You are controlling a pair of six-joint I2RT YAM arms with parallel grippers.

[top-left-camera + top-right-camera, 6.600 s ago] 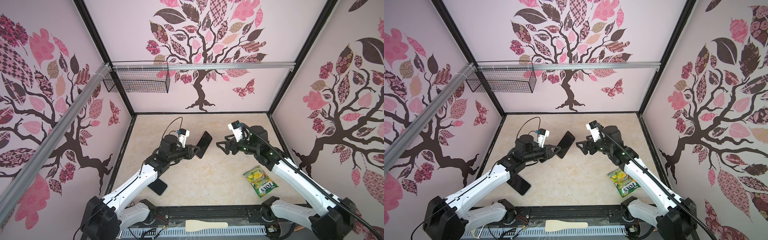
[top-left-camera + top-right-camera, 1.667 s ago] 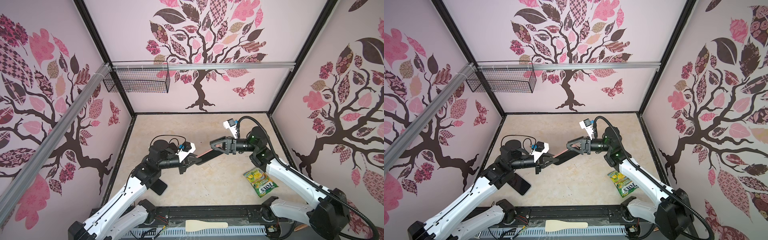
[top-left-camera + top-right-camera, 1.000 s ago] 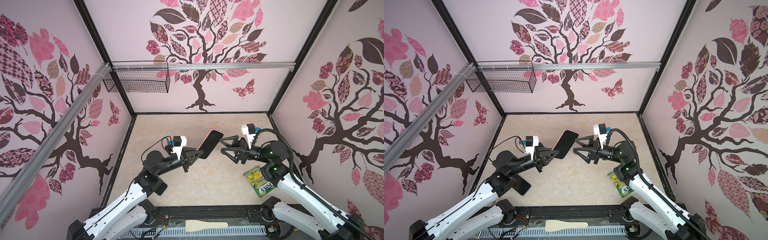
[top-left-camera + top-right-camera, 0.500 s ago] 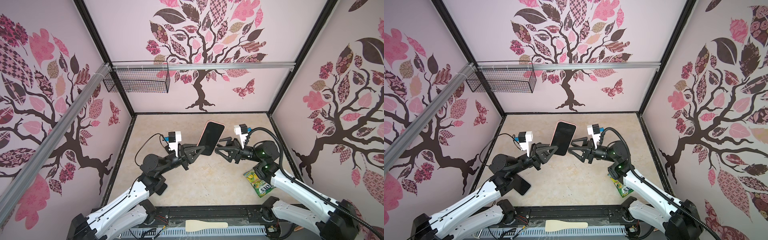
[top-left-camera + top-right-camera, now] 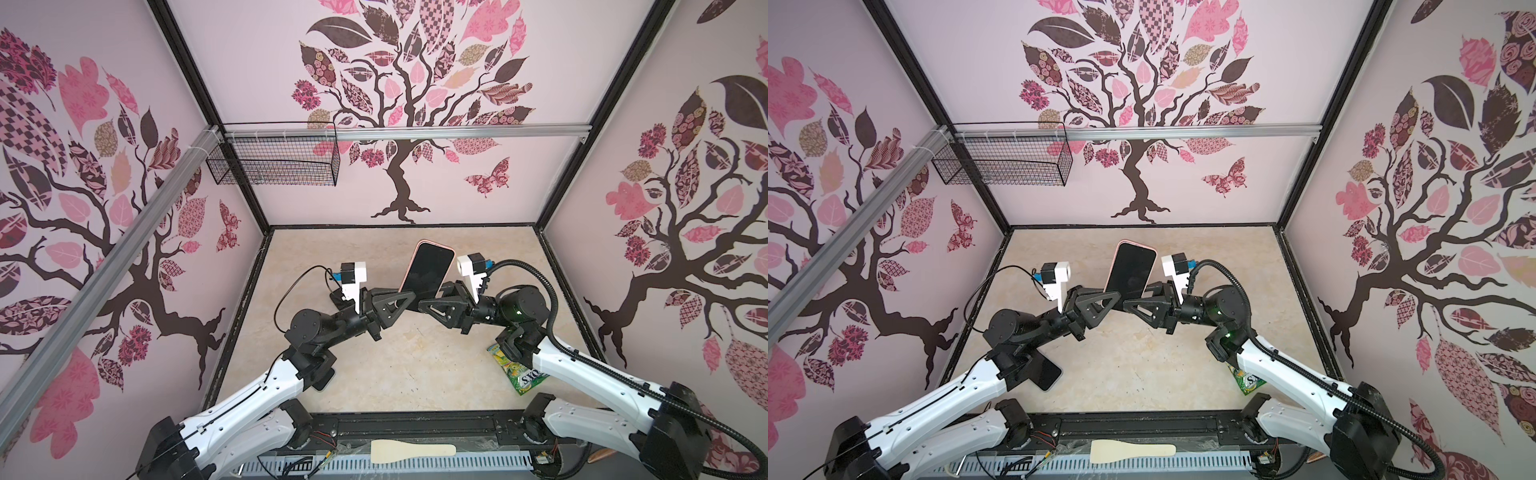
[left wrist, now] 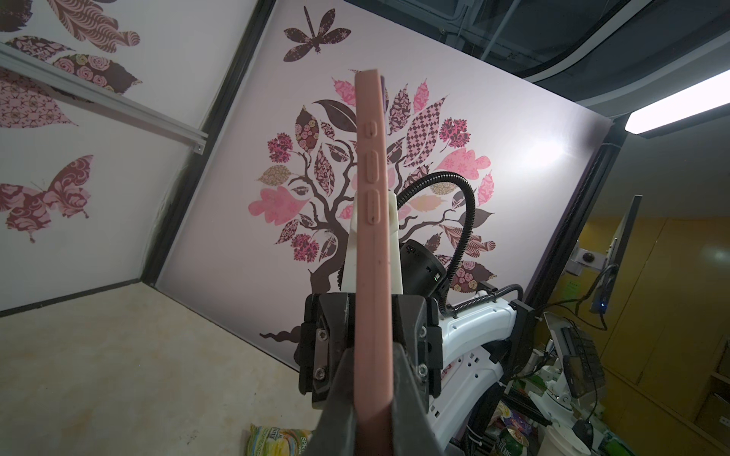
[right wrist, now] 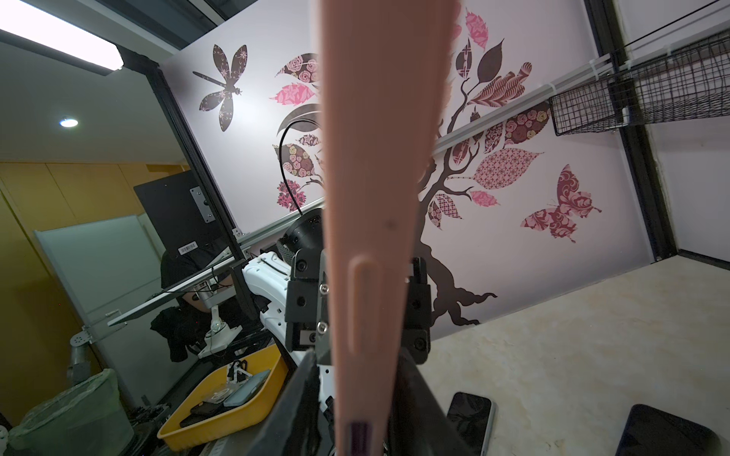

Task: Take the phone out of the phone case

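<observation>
Left gripper (image 5: 405, 300) is clamping the lower end of the case (image 5: 434, 243). Right gripper (image 5: 430, 304) is straddling it, grip unclear. Risk: both pinching the case, phone (image 5: 428, 268) staying trapped or slipping.

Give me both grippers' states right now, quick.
Left gripper: closed, holding the pink-cased phone.
Right gripper: closing on the same pink-cased phone.

phone (image 5: 428, 270): lower end hidden behind left pincer (image 5: 409, 297) and right pincer (image 5: 428, 300) in both top views | phone case (image 7: 375, 158): far end cut by frame edge, right wrist view | right pincer contact with phone case: indeterminate | snack packet (image 5: 517, 374), right of phone: partly under right arm | dark handset (image 5: 1046, 374), left of phone: partly under left arm
</observation>
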